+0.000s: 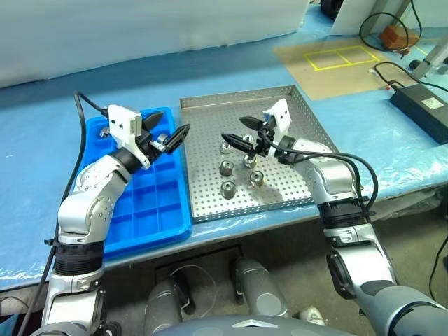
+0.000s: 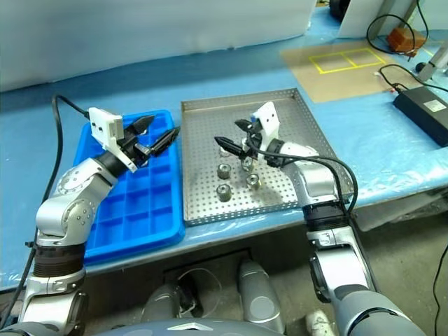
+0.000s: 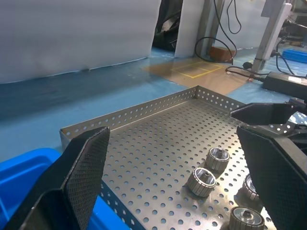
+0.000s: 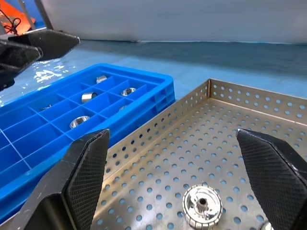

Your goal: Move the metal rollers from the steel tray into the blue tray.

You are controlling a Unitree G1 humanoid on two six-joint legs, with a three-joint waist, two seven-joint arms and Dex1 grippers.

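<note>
Several metal rollers stand in a loose cluster on the perforated steel tray, left of its middle. My right gripper hovers open just above them, pointing toward the blue tray, with nothing between its fingers; one roller lies below its jaws. The blue tray sits against the steel tray's left rim, and several rollers lie in its far compartments. Over the blue tray's far right corner, my left gripper stands open and empty, pointing toward the steel tray.
A brown board with yellow tape squares lies behind the steel tray on the right. A black box with cables sits at the far right. A white panel runs along the back. The table's front edge is close below both trays.
</note>
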